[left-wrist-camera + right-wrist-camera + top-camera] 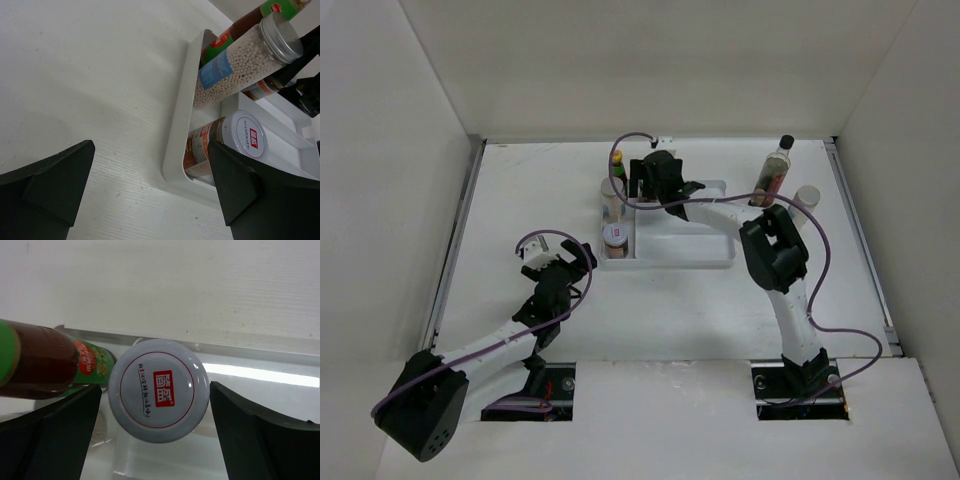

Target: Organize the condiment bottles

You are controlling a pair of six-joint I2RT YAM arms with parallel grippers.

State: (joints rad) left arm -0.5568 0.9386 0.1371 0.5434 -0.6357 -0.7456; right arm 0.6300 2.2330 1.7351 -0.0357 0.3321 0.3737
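In the right wrist view the white-lidded jar [158,390] shows us only its lid; the body is hidden below, and from above the right tool [658,185] covers it. The green-labelled bottle [45,365] runs off the left edge there. In the left wrist view the left tool [151,145] has both fingers cut by the bottom edge, one hiding part of the near-corner jar [245,137]. From above, labels are too small for us to read, and we cannot tell what the pale-lidded jar [807,196] on the surface [540,190] holds.
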